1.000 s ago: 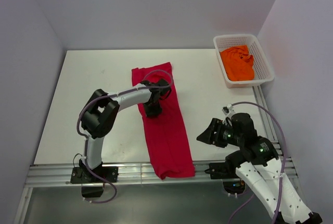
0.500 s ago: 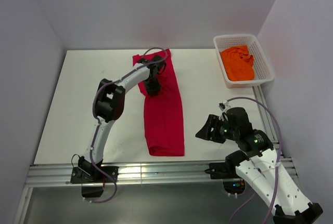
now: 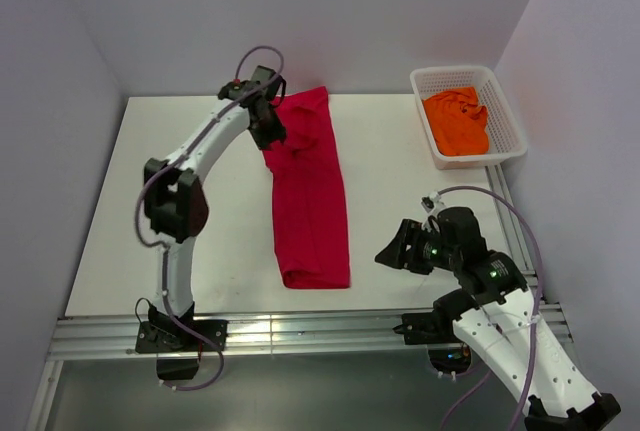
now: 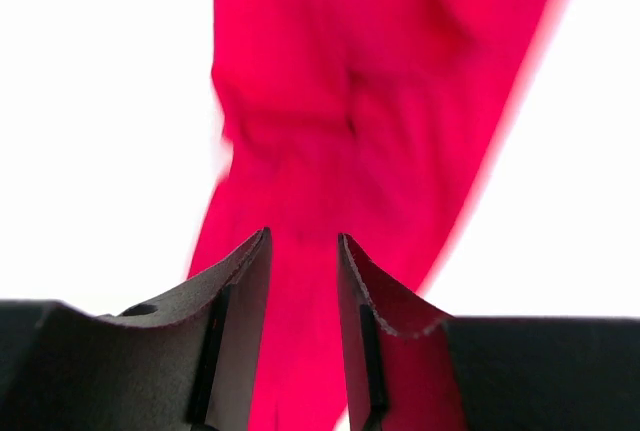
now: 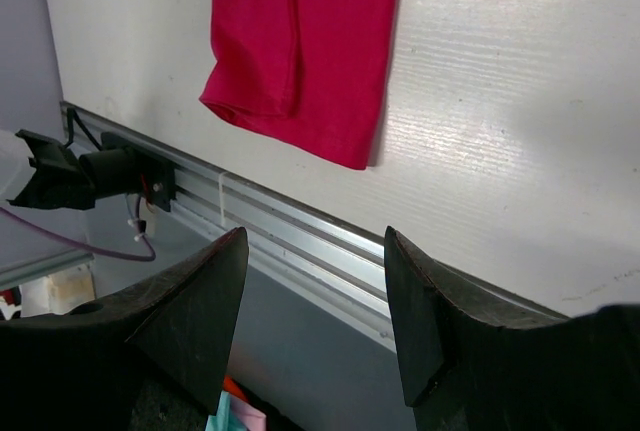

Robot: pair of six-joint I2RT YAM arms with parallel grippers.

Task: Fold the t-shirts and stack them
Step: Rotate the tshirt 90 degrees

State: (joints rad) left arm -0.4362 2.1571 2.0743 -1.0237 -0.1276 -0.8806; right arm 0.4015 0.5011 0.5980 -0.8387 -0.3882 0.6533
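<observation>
Above the far left side of the crimson red soft cloth t-shirt [image 3: 310, 201], our left gripper [image 3: 268, 131] stands part open w/ nothing betw. its fingers [image 4: 240, 291]. We see the shirt lying as a long strip down the white table [image 3: 180, 151]. Our right gripper [image 3: 392, 251] gapes wide, holding nothing, over the table's near edge. The bright orange cloth t-shirt [image 3: 457, 121] sits crumpled in the white plastic mesh basket [image 3: 505, 111], far right corner.

A white mesh basket [image 3: 455, 72] sits at the tabletop's [image 3: 400, 191] far right corner, turned slightly askew. A metal rail [image 3: 300, 329] runs along the white tabletop's near edge, and pale walls [image 3: 300, 11] enclose three sides.
</observation>
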